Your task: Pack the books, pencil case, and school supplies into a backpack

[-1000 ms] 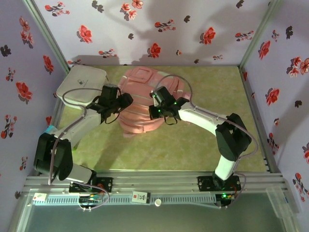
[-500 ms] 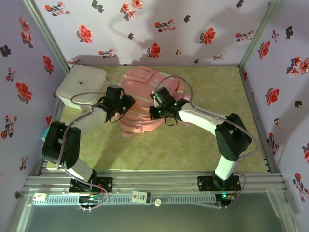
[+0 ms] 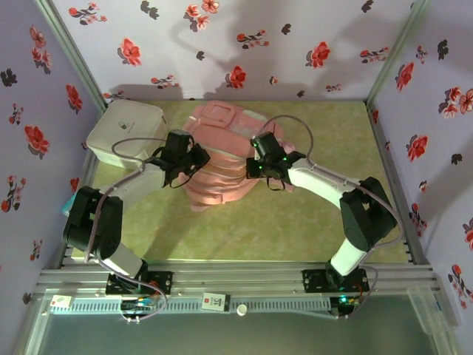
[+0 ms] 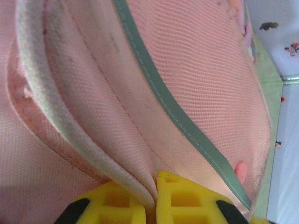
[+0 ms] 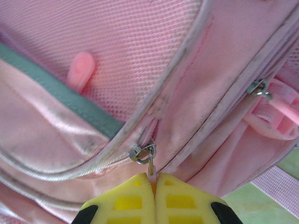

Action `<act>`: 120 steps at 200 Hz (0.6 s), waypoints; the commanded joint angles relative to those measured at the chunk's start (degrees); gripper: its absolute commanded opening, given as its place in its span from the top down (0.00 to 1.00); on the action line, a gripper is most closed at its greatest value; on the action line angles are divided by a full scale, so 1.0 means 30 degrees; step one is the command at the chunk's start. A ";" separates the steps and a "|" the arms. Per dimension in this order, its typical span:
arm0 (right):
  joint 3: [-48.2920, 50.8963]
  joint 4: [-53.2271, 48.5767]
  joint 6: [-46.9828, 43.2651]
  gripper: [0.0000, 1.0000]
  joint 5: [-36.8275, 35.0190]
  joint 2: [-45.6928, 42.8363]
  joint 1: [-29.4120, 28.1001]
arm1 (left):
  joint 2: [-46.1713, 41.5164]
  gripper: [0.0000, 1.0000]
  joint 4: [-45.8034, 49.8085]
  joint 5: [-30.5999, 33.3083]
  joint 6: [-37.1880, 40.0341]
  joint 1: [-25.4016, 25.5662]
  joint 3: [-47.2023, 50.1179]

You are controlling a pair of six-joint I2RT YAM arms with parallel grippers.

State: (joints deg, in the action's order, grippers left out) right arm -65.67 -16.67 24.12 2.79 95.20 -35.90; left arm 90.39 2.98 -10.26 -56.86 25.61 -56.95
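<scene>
Centre-far on the green table (image 3: 318,222), between the two arms: backpack (image 3: 222,166), pale pink, lying flat, of soft woven and mesh fabric with white piping (image 4: 56,112), a grey-green band (image 4: 177,112) and several zips. Hold one, left gripper (image 4: 155,198): yellow jaws pinched on a fold of the bag's cloth along the piped edge, at the bag's left side. Hold two, right gripper (image 5: 154,184): jaws pinched on the thin metal zip pull (image 5: 151,164) hanging from its slider (image 5: 141,153), on the bag's right side. Handling, as judged: light for its bulk, limp, no stiffness. The cloth will bunch and slide under a tug, so one pinch should anchor the panel while the other draws the zip. Best holds: piped seams and folds for the cloth, the metal pull for the zip, though the pull is small and smooth and may slip from the pads. Alternatives: second slider (image 5: 259,87), pink rubber tab (image 5: 80,70). Adjacent: white rounded box (image 3: 126,132), just beside the bag's far-left corner
</scene>
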 commanded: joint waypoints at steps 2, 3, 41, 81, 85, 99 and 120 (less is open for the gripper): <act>-0.0903 -0.1793 0.0018 1.00 -0.2268 -0.0310 0.1432 | -0.0120 1.00 0.2302 -0.0951 0.2860 0.0136 -0.0724; -0.0918 -0.1810 0.0047 1.00 -0.2287 -0.0304 0.1485 | -0.0125 1.00 0.2338 -0.0977 0.2894 0.0151 -0.0744; -0.0750 -0.2186 0.1338 1.00 -0.1867 -0.0600 0.3586 | 0.0781 1.00 0.2827 -0.2495 0.4515 0.0942 -0.1762; -0.0665 -0.2453 0.1632 0.94 -0.0468 -0.0883 0.5236 | 0.2326 1.00 0.4112 -0.3154 0.6152 0.1568 -0.4059; -0.0718 -0.2515 0.1478 0.94 -0.0408 -0.0879 0.5306 | 0.2466 1.00 0.4159 -0.3253 0.6307 0.1600 -0.4240; -0.0910 -0.2713 0.0864 0.92 -0.0431 -0.0829 0.5556 | 0.2946 1.00 0.4349 -0.3402 0.6545 0.1588 -0.4853; -0.1078 -0.2809 0.0247 0.90 -0.0552 -0.0698 0.6045 | 0.3677 1.00 0.4010 -0.3450 0.6598 0.1688 -0.5639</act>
State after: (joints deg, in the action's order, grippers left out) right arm -67.16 -22.11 26.20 9.50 94.28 -22.41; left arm 99.57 10.17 -19.59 -42.70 31.14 -70.91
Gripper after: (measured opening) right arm 0.092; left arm 0.084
